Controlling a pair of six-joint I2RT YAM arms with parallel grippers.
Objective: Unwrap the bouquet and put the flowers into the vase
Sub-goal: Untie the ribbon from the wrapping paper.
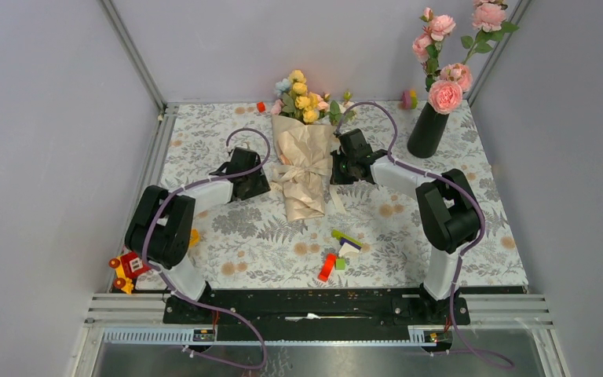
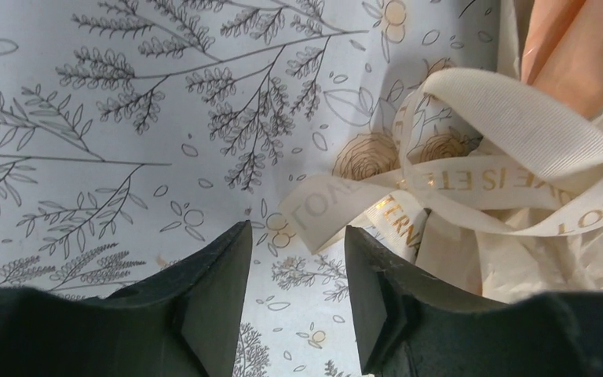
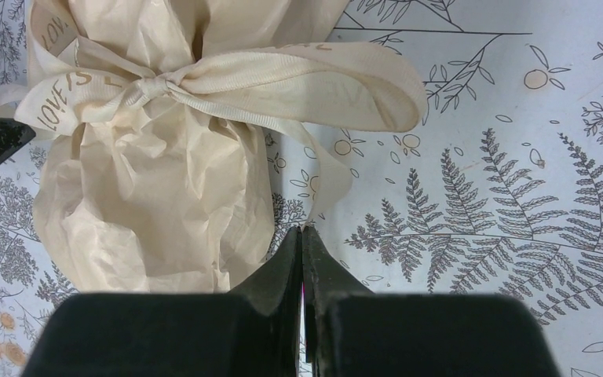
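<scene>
On the table [image 1: 455,236], near its far edge, the bouquet [image 1: 305,161] lies tied. My left gripper [image 2: 297,236] gapes empty beside the ribbon [image 2: 318,210]. My right gripper [image 3: 302,236] is clenched, hold on ribbon unclear. Risk: I tug, the whole bundle drags, the knot jams.

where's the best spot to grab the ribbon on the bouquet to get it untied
Take the loose tail near its free end, not the knot. It lies flat on the tablecloth, sticking out from the right side of the bouquet near the right gripper. So come in low from the right and pinch across its width. Pulling it away from the knot should probably undo it.
</scene>
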